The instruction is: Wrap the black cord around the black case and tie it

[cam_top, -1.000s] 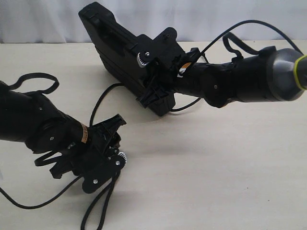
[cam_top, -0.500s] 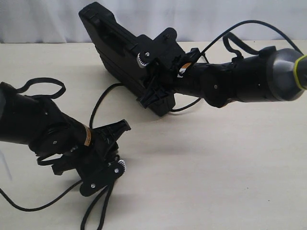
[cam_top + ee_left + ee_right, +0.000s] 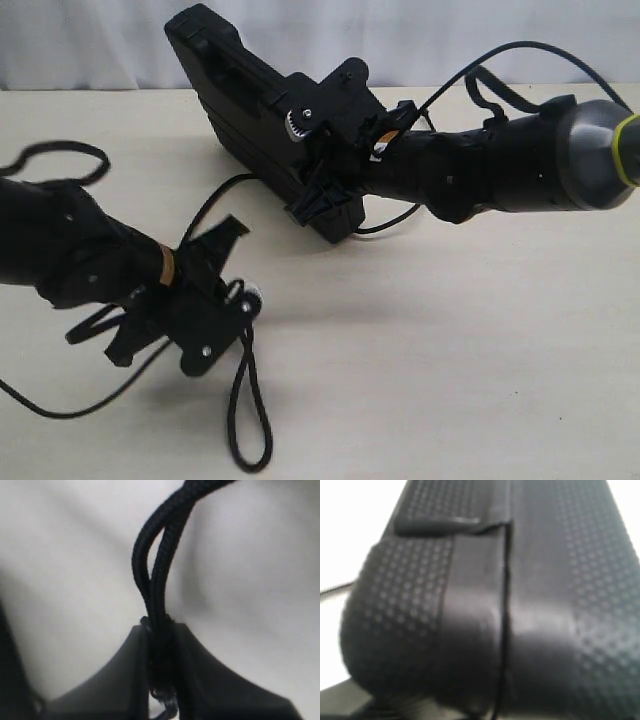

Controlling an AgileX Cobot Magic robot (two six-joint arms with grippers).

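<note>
At left hand [image 3: 235, 300], one black cord [image 3: 156, 610]; right hand [image 3: 320, 172], one black case [image 3: 225, 82]

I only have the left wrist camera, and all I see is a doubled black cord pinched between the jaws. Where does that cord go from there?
Observer: In the exterior view the black cord hangs from the left gripper in a long loop that lies on the table.
Operator: Where is the case?
Observer: The black case stands tilted at the far side of the table, apart from the left gripper.
Operator: And the right arm?
Observer: The right gripper is on the case's near end. Its own camera shows only dotted plastic up close, so I cannot tell how its jaws stand.
</note>
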